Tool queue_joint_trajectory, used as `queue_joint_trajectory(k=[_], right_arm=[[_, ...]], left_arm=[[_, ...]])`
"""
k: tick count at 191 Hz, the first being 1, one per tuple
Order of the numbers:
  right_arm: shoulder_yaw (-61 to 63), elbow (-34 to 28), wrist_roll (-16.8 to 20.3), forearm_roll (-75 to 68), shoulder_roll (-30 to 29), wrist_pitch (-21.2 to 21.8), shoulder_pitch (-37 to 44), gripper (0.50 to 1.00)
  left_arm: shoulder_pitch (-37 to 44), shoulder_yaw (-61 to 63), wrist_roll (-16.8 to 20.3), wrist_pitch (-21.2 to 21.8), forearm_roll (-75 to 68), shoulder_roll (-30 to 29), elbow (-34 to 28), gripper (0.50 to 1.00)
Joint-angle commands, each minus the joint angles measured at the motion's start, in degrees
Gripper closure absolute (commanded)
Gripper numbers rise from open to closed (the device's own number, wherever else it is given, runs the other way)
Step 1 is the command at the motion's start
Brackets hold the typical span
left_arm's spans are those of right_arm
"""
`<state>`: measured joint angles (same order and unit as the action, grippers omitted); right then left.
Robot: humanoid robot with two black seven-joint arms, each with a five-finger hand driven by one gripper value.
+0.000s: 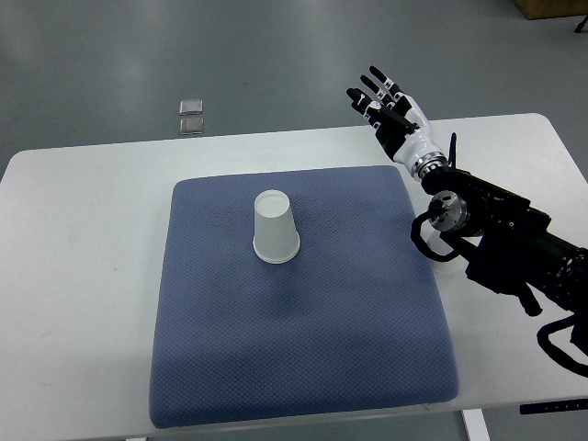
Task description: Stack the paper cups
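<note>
A white paper cup (pixel 275 228) stands upside down on the blue mat (pixel 294 331), a little left of the mat's middle and toward its far side. It may be more than one cup nested; I cannot tell. My right hand (pixel 384 106) is raised over the far right part of the table, beyond the mat's far right corner, well apart from the cup. Its fingers are spread and hold nothing. The right arm (pixel 496 234) comes in from the right edge. The left arm is out of view.
The mat lies on a white table (pixel 73 276). Two small clear square objects (pixel 191 116) lie on the grey floor beyond the table's far edge. A brown box corner (pixel 551 7) shows at the top right.
</note>
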<state>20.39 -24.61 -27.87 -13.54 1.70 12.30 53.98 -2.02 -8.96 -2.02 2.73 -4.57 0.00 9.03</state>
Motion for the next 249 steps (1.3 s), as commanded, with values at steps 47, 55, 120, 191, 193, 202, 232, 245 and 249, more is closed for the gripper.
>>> queue_joint_trajectory(k=[47, 55, 120, 191, 193, 202, 232, 245, 249], right_arm=[[0.0, 0.0, 0.0, 0.0, 0.14, 0.01, 0.16, 0.589], [0.0, 0.0, 0.0, 0.0, 0.14, 0.01, 0.16, 0.589], [0.09, 0.0, 0.0, 0.0, 0.23, 0.01, 0.07, 0.591], [-0.08, 0.0, 0.09, 0.09, 0.76, -0.08, 0.6, 0.591], [-0.08, 0.0, 0.09, 0.09, 0.85, -0.08, 0.68, 0.591], [-0.08, 0.0, 0.09, 0.09, 0.93, -0.08, 0.86, 0.591], [-0.17, -0.09, 0.18, 0.27, 1.11, -0.17, 2.09, 0.591], [-0.17, -0.35, 0.36, 0.35, 1.72, -0.17, 2.44, 0.591], [-0.26, -0.35, 0.36, 0.35, 1.9, -0.17, 2.62, 0.591]], left_arm=[[-0.61, 0.26, 0.0, 0.09, 0.0, 0.0, -0.77, 0.5], [-0.61, 0.08, 0.0, 0.09, 0.0, 0.0, -0.77, 0.5], [0.62, 0.08, 0.0, 0.0, 0.0, 0.0, -0.68, 0.5], [0.62, 0.08, 0.0, 0.0, 0.0, 0.0, -0.59, 0.5], [0.62, 0.08, 0.0, 0.0, 0.0, 0.0, -0.68, 0.5], [0.62, 0.08, 0.0, 0.09, 0.0, 0.0, -0.68, 0.5], [0.62, 0.08, 0.0, 0.0, 0.0, 0.0, -0.59, 0.5], [0.62, 0.08, 0.0, 0.0, 0.0, 0.0, -0.5, 0.5], [0.62, 0.08, 0.0, 0.09, 0.0, 0.0, -0.5, 0.5]])
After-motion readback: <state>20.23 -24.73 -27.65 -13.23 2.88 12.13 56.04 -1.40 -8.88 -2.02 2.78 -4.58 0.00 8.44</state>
